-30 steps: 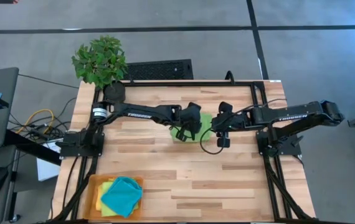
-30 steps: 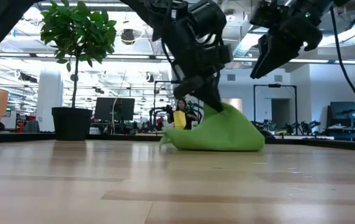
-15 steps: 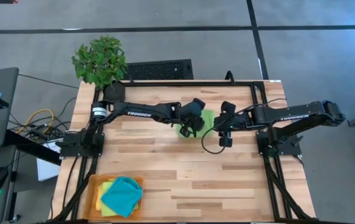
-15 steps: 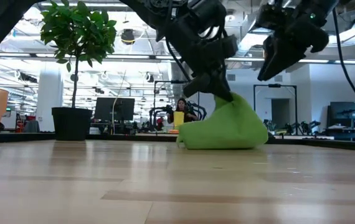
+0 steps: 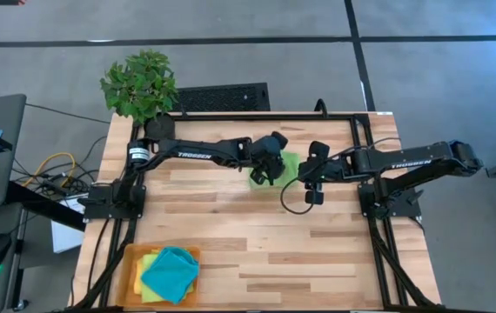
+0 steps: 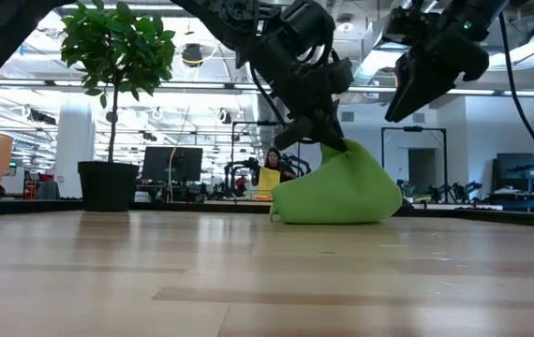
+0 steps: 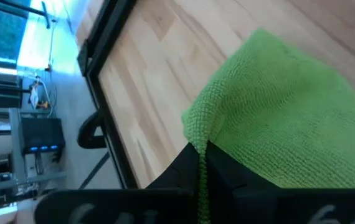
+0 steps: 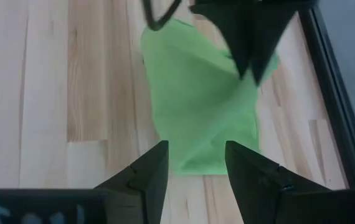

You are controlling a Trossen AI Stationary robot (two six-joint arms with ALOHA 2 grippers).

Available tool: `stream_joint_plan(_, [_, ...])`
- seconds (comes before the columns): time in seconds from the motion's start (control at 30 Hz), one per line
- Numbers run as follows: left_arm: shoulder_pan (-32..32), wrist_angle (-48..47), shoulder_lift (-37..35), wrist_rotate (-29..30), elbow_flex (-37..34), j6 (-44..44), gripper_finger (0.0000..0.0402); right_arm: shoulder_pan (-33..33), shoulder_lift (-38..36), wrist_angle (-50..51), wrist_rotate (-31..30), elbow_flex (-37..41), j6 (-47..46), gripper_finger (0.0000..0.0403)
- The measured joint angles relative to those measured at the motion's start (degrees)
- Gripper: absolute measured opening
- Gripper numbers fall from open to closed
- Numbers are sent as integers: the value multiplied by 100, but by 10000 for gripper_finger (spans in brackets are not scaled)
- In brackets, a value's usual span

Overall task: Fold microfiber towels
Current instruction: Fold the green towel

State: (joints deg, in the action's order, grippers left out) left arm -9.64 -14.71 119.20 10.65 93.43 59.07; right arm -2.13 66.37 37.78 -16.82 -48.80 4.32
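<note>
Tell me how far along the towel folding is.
Done: no finished fold shows. In hand: the left claw is shut on a corner of one lime green towel, lifted into a peak mid-table; the right claw hangs open beside it. Left: the teal towel and others piled in the orange tray.

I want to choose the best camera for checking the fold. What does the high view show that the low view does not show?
Only the high view shows what the orange tray near the table's front left corner holds: the teal towel and a yellow towel.

Only the low view shows the lime green towel raised into a peak, with a person far behind.

Both show the left gripper shut on this towel, the open right gripper above the table beside it, and the potted plant.
</note>
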Motion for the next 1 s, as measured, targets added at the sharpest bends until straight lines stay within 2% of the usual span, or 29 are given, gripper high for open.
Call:
stream_joint_plan(0.13, [-146,205,-2,-330,0,-42,0,0,0,0,0,0,2,182])
stream_joint_plan(0.4, [-447,268,17,-598,-2,-249,0,0,0,0,0,0,15,182])
stream_joint_plan(0.63, [-569,731,459,-552,-7,-342,0,-7,0,11,2,-2,15,182])
stream_joint_plan(0.7, [-557,935,626,-385,17,-318,0,-9,2,9,2,-2,15,182])
stream_joint_plan(0.8, [-557,932,786,-76,80,-239,0,-9,0,18,2,-2,13,182])
stream_joint_plan(1.0, [-563,945,870,-9,98,-233,10,-9,0,35,4,-2,13,182])
